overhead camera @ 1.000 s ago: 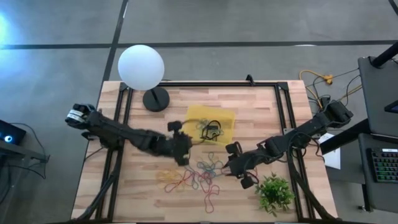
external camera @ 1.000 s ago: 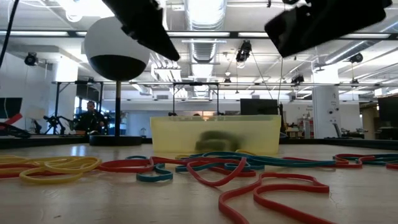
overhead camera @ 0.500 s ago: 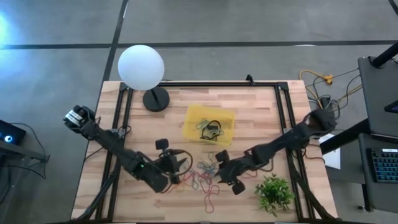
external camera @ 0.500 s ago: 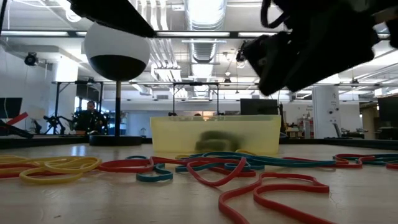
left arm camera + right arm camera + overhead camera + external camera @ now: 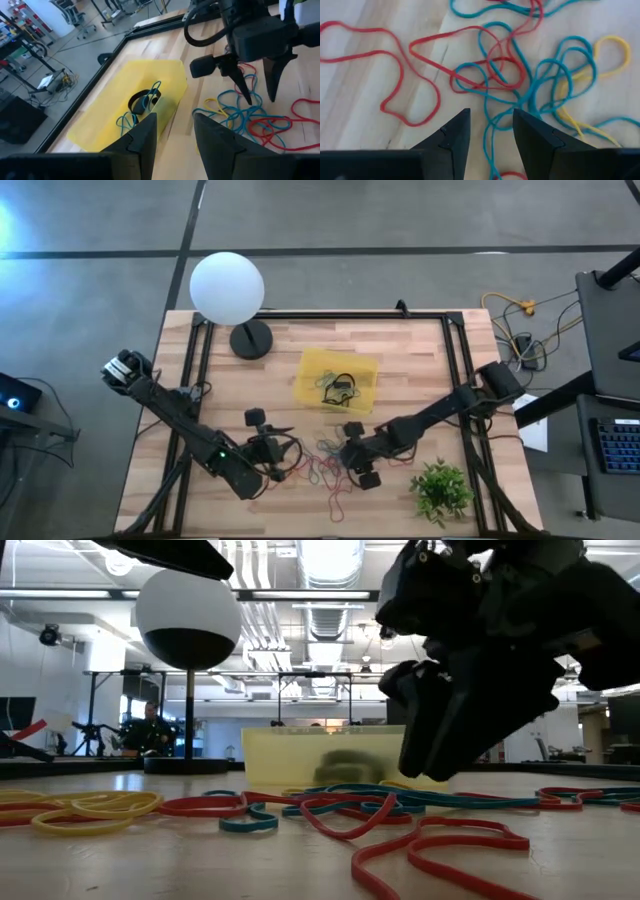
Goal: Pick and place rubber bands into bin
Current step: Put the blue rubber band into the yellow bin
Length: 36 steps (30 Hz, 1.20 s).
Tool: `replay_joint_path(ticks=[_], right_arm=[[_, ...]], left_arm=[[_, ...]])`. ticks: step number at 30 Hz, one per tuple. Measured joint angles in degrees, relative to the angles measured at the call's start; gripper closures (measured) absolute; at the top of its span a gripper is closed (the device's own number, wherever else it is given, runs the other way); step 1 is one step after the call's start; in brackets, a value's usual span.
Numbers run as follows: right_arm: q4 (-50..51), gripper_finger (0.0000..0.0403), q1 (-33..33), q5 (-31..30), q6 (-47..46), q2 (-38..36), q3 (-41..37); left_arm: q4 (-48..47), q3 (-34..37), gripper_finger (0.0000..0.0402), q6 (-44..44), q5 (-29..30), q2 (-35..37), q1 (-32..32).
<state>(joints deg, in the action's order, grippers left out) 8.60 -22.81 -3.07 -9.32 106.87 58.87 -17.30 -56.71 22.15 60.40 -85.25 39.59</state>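
Right gripper (image 5: 489,135) now lower, over thin floppy rubber bands (image 5: 520,75), translucent yellow bin (image 5: 312,370)

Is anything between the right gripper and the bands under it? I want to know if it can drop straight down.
Nothing visible. The right gripper, fingers apart, hangs over the tangled bands with only bare table around them. The bin lies beyond the pile, with nothing between.
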Motion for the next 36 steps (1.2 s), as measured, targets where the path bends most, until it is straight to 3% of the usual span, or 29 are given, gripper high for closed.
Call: replay_joint_path(ticks=[23,36], right_arm=[[0.23,0.0318,-0.02,-0.11,-2.3,0.13,-1.65],[0.06,0.0327,-0.04,-0.04,-2.3,0.15,-2.27]], left_arm=[[0.11,0.19,0.0285,-0.02,-0.02,0.0,0.17],[0.05,0.77,0.0285,0.0,-0.04,0.0,0.2]])
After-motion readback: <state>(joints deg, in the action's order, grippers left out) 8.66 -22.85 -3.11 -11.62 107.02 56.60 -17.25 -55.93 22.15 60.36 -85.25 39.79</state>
